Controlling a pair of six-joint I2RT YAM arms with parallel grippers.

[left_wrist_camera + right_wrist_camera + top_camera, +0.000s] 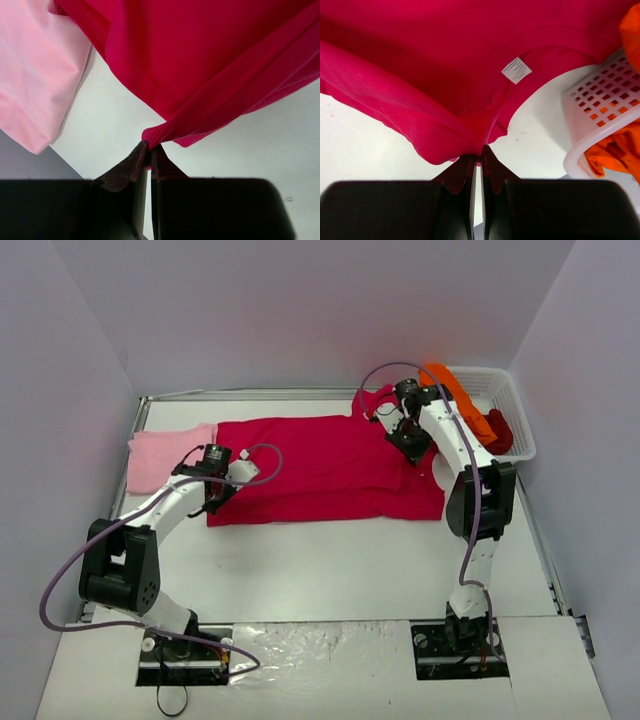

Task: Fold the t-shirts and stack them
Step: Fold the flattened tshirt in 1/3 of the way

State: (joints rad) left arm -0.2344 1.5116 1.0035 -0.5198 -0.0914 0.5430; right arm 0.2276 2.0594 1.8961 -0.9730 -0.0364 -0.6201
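Note:
A large crimson-magenta t-shirt (pixel 330 468) lies spread across the middle of the table. My left gripper (pixel 213 498) is shut on its near-left edge, and the cloth (pixel 200 65) bunches into the pinched tips (pixel 149 148). My right gripper (pixel 408 445) is shut on the shirt's right end near the collar; the wrist view shows the fabric (pixel 445 65) with its white label (pixel 516 70) gathered at the tips (pixel 480 158). A pale pink t-shirt (pixel 165 455) lies flat at the far left, partly under the crimson one. An orange t-shirt (pixel 455 390) and a dark red one (pixel 500 430) hang in the basket.
A white mesh basket (pixel 505 390) stands at the far right corner, close to my right arm; its rim (pixel 590 125) shows in the right wrist view. White walls close in the table on three sides. Bare tabletop (pixel 330 570) stretches between the shirt and the arm bases.

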